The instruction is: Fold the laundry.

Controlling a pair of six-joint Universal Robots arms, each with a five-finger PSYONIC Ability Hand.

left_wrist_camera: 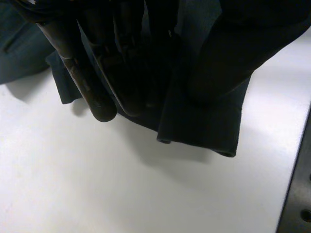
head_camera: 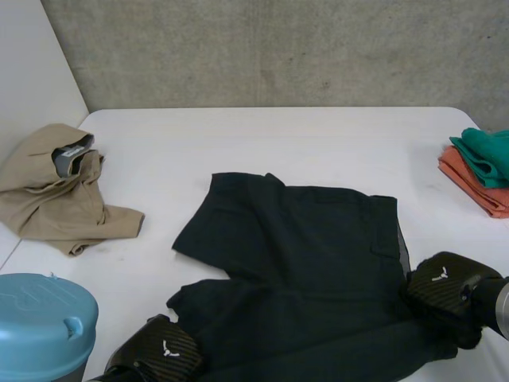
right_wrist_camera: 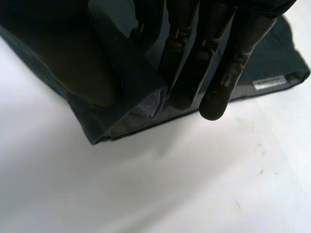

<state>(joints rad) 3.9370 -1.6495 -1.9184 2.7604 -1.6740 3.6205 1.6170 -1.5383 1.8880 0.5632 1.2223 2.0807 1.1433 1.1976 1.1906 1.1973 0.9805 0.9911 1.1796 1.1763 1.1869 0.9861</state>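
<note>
Dark shorts point(head_camera: 302, 255) lie spread on the white table point(head_camera: 318, 143), waistband toward my right arm and legs toward my left. My left hand point(head_camera: 163, 350) is at the near leg hem. In its wrist view, fingers point(left_wrist_camera: 97, 73) and thumb pinch the hem of the shorts point(left_wrist_camera: 204, 126). My right hand point(head_camera: 441, 286) sits at the waistband's near corner. The right wrist view has its fingers point(right_wrist_camera: 218, 73) and thumb closed on the waistband edge point(right_wrist_camera: 131, 82), whose pale inner lining shows.
A crumpled beige garment point(head_camera: 56, 191) lies at the far left. A blue-capped joint of my left arm shows at the near left corner. Folded green and orange clothes point(head_camera: 485, 171) are stacked at the right edge. A concrete wall runs behind the table.
</note>
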